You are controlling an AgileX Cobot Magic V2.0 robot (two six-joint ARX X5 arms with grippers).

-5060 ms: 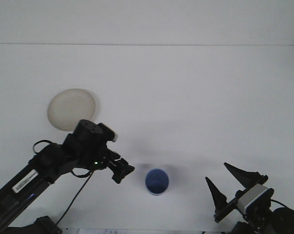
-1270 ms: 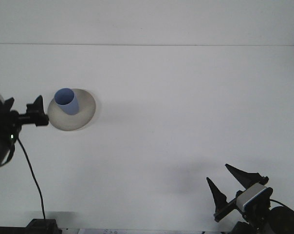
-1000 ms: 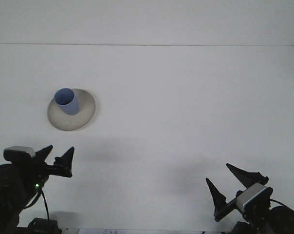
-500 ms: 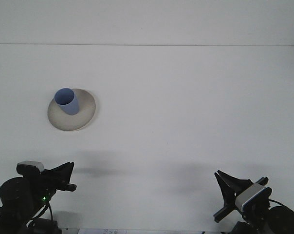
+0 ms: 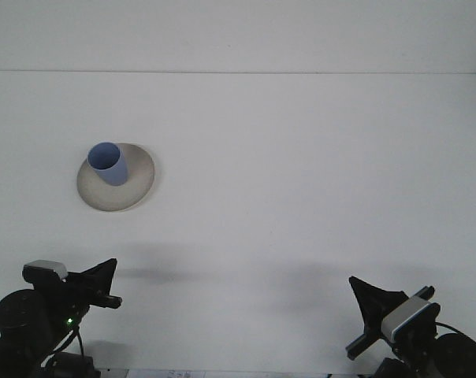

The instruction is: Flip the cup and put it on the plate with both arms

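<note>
Cup (image 5: 109, 164), blue and upright with its open mouth showing on top, stands on the beige plate (image 5: 135, 189) at the left of the white surface (image 5: 301, 173), toward the plate's left rear part. Left hand (image 5: 102, 279) sits low at the near left edge, well apart from the plate, its dark fingers pressed together into one wedge. Right hand (image 5: 372, 303) sits low at the near right edge, fingers likewise together, holding nothing.
</note>
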